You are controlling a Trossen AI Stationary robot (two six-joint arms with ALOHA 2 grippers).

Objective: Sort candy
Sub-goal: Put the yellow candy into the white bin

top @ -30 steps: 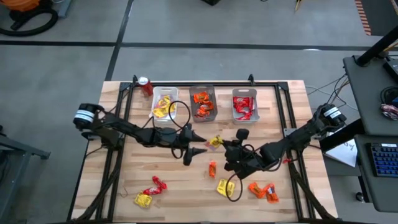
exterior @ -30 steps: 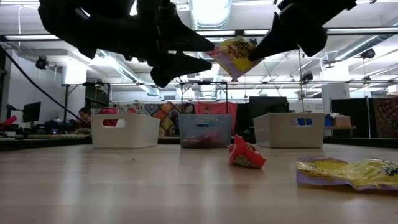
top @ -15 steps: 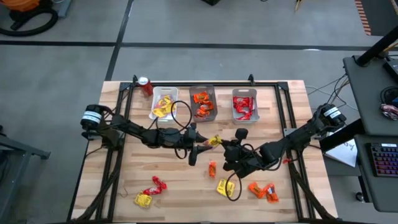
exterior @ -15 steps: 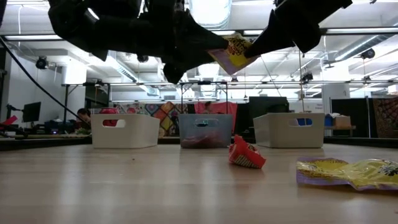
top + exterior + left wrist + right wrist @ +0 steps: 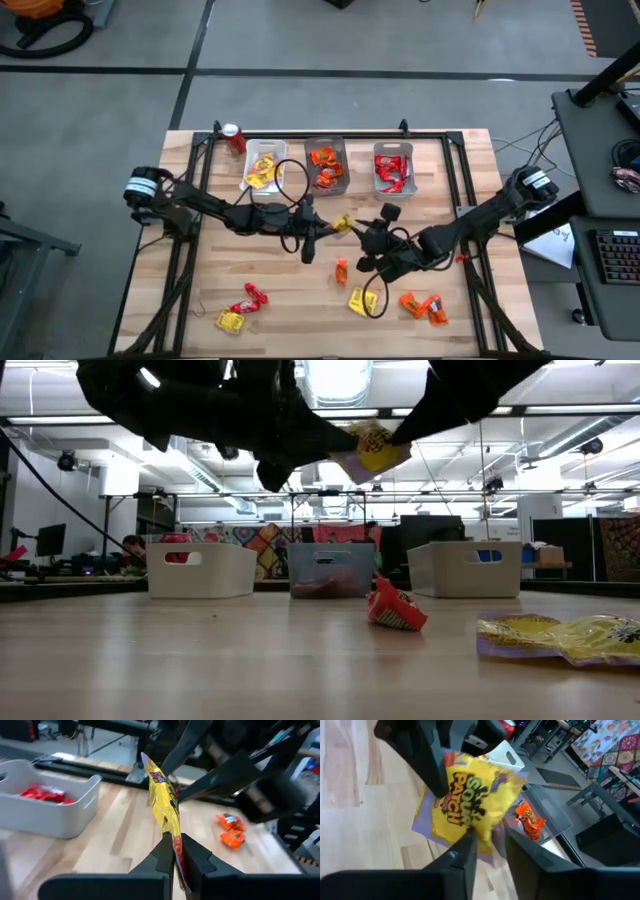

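Observation:
A yellow candy packet (image 5: 345,224) hangs in the air over the middle of the table, between my two grippers. My left gripper (image 5: 328,228) reaches in from the left and is shut on it. My right gripper (image 5: 358,232) comes from the right and is open; its fingers (image 5: 466,851) stand on either side of the packet's right end (image 5: 485,832). More candy lies on the table: an orange piece (image 5: 341,270), a yellow one (image 5: 362,300), orange ones (image 5: 422,305), and a red (image 5: 250,297) and a yellow one (image 5: 230,320). My left gripper pinches the packet's left end (image 5: 173,834) between its two fingers, coming nearly level from the table's left. The packet (image 5: 162,795) stands on edge past the fingertips, lifted clear of the table (image 5: 300,660). My right gripper: whether its parted fingers touch the packet cannot be told.
Three bins stand in a row at the far side: one with yellow candy (image 5: 263,165), one with orange (image 5: 326,165), one with red (image 5: 393,167). A red soda can (image 5: 234,137) stands left of them. Bare wood lies at the near middle.
My left gripper has moved toward the table's right onto the yellow packet and shut on its left end. My right gripper, which held the packet by its right end, has opened. The packet has stayed in the air and now sits a little flatter.

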